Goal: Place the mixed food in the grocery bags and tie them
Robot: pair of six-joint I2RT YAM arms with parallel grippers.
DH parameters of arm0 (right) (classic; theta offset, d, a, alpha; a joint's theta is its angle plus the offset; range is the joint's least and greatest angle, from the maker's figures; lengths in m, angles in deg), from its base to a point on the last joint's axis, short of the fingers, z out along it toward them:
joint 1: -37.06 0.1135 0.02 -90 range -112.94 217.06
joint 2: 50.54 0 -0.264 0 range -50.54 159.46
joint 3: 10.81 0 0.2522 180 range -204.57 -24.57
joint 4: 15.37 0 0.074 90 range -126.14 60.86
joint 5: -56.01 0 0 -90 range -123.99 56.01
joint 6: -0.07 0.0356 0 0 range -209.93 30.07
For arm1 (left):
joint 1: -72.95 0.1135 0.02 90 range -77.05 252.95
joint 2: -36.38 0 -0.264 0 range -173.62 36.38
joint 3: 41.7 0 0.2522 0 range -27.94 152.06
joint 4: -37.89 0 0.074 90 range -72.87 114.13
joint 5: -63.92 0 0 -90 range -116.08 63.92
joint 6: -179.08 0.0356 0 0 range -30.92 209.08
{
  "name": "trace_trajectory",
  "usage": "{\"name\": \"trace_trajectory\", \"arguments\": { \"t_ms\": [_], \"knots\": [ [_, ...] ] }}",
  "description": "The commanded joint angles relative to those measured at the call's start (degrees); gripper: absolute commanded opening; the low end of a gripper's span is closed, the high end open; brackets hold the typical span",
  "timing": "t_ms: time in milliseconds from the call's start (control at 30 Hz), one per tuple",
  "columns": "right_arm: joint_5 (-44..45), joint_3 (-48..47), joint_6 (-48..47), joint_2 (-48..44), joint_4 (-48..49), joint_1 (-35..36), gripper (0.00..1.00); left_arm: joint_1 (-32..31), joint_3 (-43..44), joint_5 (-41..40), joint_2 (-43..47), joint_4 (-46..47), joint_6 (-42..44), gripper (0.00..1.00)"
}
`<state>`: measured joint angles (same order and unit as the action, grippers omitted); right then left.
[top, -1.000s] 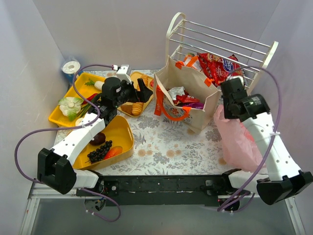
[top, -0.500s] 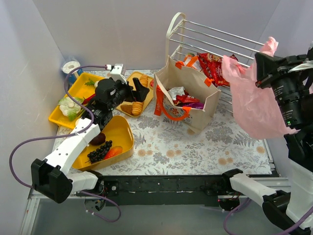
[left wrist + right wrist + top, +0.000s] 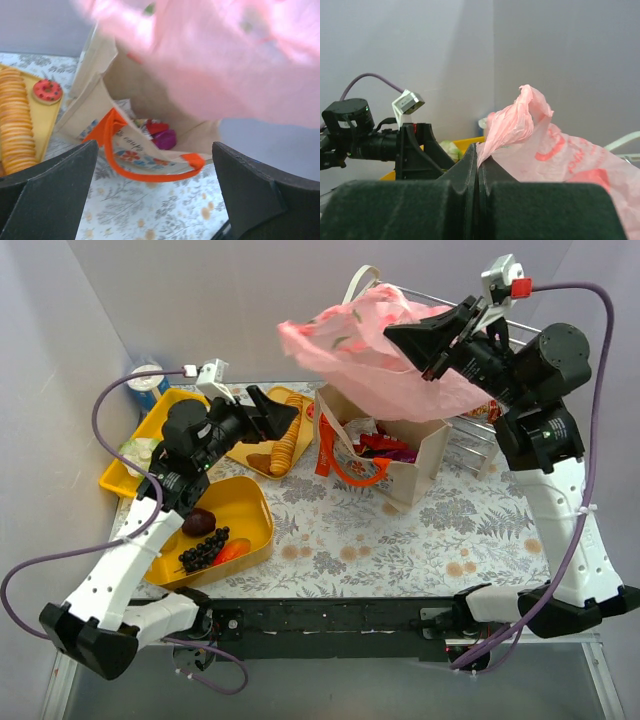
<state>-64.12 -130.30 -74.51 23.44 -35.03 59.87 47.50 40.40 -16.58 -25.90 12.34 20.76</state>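
Surface (image 3: 400,540) w/ floral print carries everything; wire rack (image 3: 447,310) stands at the back right. Beige tote (image 3: 408,468) sits in front of the rack, upright, mouth open, orange strap (image 3: 352,472) flopped over its front wall, snack packets (image 3: 378,443) already inside. Pink bag (image 3: 360,355) is off the surface entirely: it hangs in the air above the tote's mouth, thin, translucent, crumpled, red print showing through; we can't tell if anything is inside. Its long axis runs roughly left-right, from the pinched end out to a loose end toward the left arm. Yellow trays (image 3: 255,525) sit on the left w/ crackers (image 3: 283,445), a dark red fruit (image 3: 198,522), dark grapes (image 3: 203,552).

Right end effector (image 3: 392,336) is clamped tight on a bunched fold of the pink film; wrist view shows the jaws pressed together w/ plastic sprouting from the seam. Left end effector (image 3: 277,408) is spread wide, holding nothing, up over the cracker tray & aimed at the tote; the bag's loose end lies ahead of and above it, not touching it. So left arm is nearer that free end. Our read: next move prob needs the left fingers on the loose edge, opposite the right pinch, to spread the mouth before food goes in. Risk: film is flimsy, may slip.
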Motion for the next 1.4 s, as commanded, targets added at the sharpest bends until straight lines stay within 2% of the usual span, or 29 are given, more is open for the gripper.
{"name": "trace_trajectory", "arguments": {
  "t_ms": [0,167,367,500,867,900,1033,1067,1133,1300,1367],
  "knots": [
    [-5.5,0.7,2.7,-0.9,11.4,4.9,0.01,0.2,5.2,1.4,4.1,-1.4,-7.2,0.98],
    [-1.7,7.0,0.7,-0.6,14.0,12.4,0.01,0.4,5.9,-2.7,4.1,-4.3,-10.2,0.98],
    [-0.7,15.1,0.5,-1.7,17.4,15.2,0.01,1.6,-3.2,-8.8,9.4,-1.9,-14.0,0.98],
    [-0.5,19.4,0.4,-3.3,18.6,16.3,0.01,1.8,-5.7,-15.7,12.5,-2.3,-14.7,0.98],
    [1.1,30.2,3.1,-7.3,24.1,18.8,0.01,4.1,-11.5,-12.3,8.7,0.3,-17.1,0.96],
    [1.2,31.4,4.3,-7.5,25.6,18.9,0.01,4.2,-12.7,-12.6,8.9,1.2,-17.1,0.93],
    [3.0,37.9,7.6,-9.1,30.0,21.0,0.01,4.4,-15.3,-13.4,10.5,3.7,-16.0,0.68],
    [3.1,38.4,8.0,-9.0,30.6,21.6,0.01,4.4,-15.6,-14.1,10.8,3.8,-15.5,0.58],
    [3.8,38.8,7.9,-7.7,31.4,24.0,0.01,4.4,-16.6,-16.3,12.1,3.9,-14.0,0.49],
    [7.9,39.1,6.6,-5.2,31.9,29.2,0.01,4.6,-16.9,-17.1,14.3,3.3,-8.3,0.13],
    [10.5,39.6,6.8,-5.2,32.7,31.2,0.01,4.7,-16.9,-18.0,15.5,2.4,-6.1,0.10]
  ]
}}
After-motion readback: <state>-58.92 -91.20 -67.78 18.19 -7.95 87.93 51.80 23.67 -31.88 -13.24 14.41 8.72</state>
